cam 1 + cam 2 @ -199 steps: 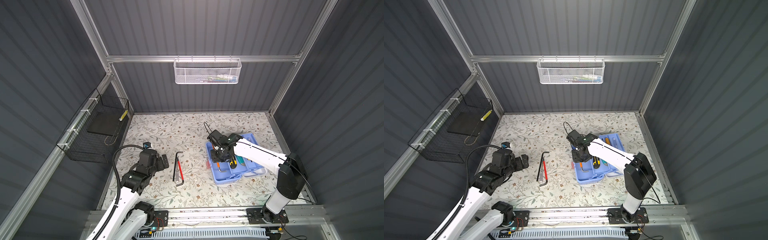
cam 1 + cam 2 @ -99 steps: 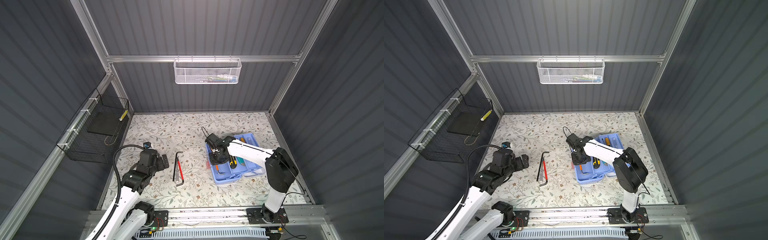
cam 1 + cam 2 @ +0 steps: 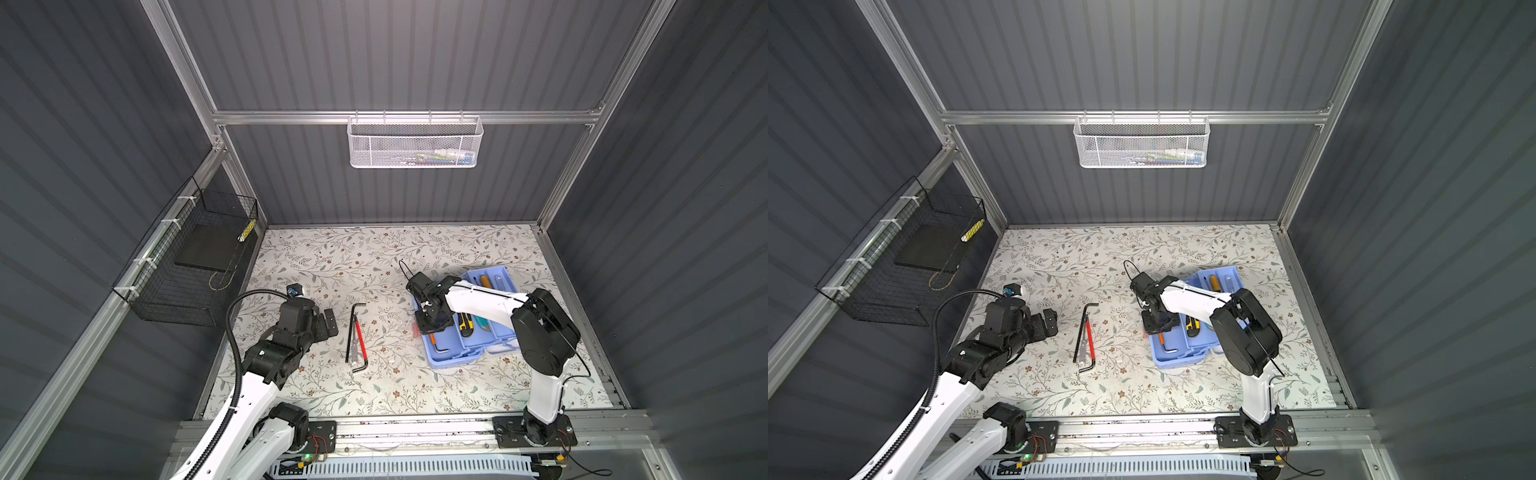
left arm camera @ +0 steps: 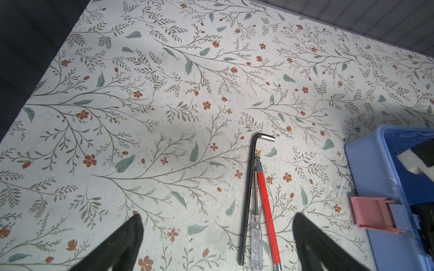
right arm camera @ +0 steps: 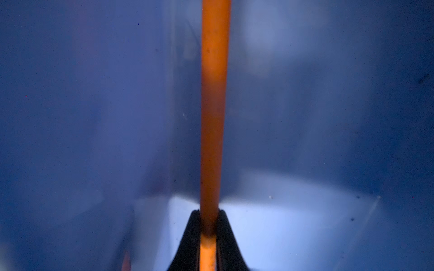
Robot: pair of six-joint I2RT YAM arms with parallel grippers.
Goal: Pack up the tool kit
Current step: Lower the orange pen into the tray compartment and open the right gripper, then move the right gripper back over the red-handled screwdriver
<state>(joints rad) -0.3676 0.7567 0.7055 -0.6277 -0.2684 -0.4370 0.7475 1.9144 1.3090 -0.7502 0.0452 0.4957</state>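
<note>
Right wrist view: orange tool [image 5: 213, 117] clamped in right gripper's [image 5: 209, 225] jaws, low inside the box [image 3: 453, 360], right side of table [image 3: 332, 257]; probably being laid in. Left gripper [image 4: 217, 220] gapes empty beside loose hex key [image 4: 246, 199] and screwdriver [image 4: 256, 231], likely next.

Worktop [image 3: 374, 257]: flat, floral print. A blue box [image 3: 455, 360] sits on it, lid off. In both top views, left of the box and clear of it, three tools lie side by side, bunched together: black hex key [image 3: 348, 332], clear-handled screwdriver [image 4: 256, 231], red-sleeved rod [image 3: 360, 337].
</note>
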